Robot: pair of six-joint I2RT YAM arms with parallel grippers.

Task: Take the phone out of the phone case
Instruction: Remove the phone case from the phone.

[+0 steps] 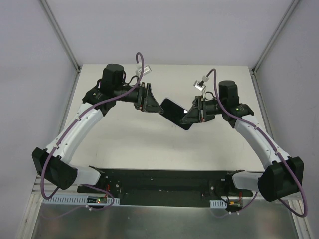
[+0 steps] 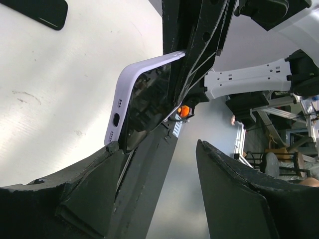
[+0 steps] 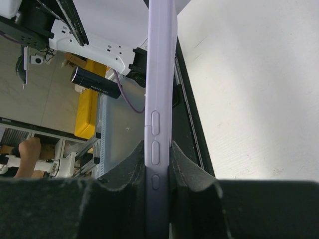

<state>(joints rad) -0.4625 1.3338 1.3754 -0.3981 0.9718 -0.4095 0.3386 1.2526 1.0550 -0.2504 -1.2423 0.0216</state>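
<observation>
The phone [image 2: 145, 102] sits in its lilac case [image 2: 118, 102], dark screen showing and the case wrapped round its lower end, where a port and small holes can be seen. From above, the pair hangs in the air over the middle of the table [image 1: 124, 144], tilted, stretched between the two arms.

The right gripper [image 3: 157, 149] is clamped on the case [image 3: 160, 74]. Its wrist view looks straight down the buttoned side edge, with a finger [image 3: 130, 167] pressed against each flat face. The edge runs upright between them.

The left gripper [image 2: 158, 149] stands wide (no grip here). One finger [image 2: 99, 169] touches the bottom corner of the case, while the other [image 2: 234, 189] is well apart from it, with open space between.

In the top view the left gripper [image 1: 149, 101] meets the far end of the phone [image 1: 172, 107] and the right gripper [image 1: 192, 115] holds the near end. Both arms bend inward from their bases at the near edge.
</observation>
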